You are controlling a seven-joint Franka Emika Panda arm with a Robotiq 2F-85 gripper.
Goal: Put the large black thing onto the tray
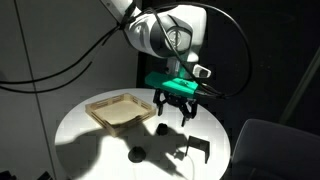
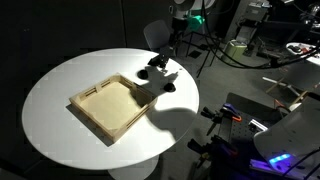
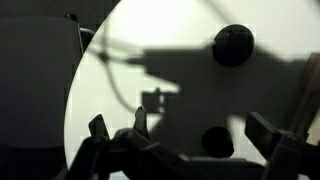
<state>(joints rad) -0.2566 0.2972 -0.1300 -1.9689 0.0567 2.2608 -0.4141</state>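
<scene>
The large black thing [image 1: 197,149] is an open bracket with legs, standing on the round white table near its edge; in the wrist view [image 3: 152,100] it does not show. The light-tan wooden tray [image 1: 115,108] sits on the table, also in an exterior view [image 2: 108,106], and holds nothing. My gripper [image 1: 176,106] hovers above the table between tray and bracket, open and empty. In the wrist view its fingers [image 3: 185,140] frame a flat black blob [image 3: 217,140] on the table below.
A small round black lump [image 1: 137,153] lies near the table's front edge, and in the wrist view [image 3: 232,45] it is beyond the blob. The arm casts heavy shadows on the table [image 2: 60,80]. Cables and equipment stand around the table.
</scene>
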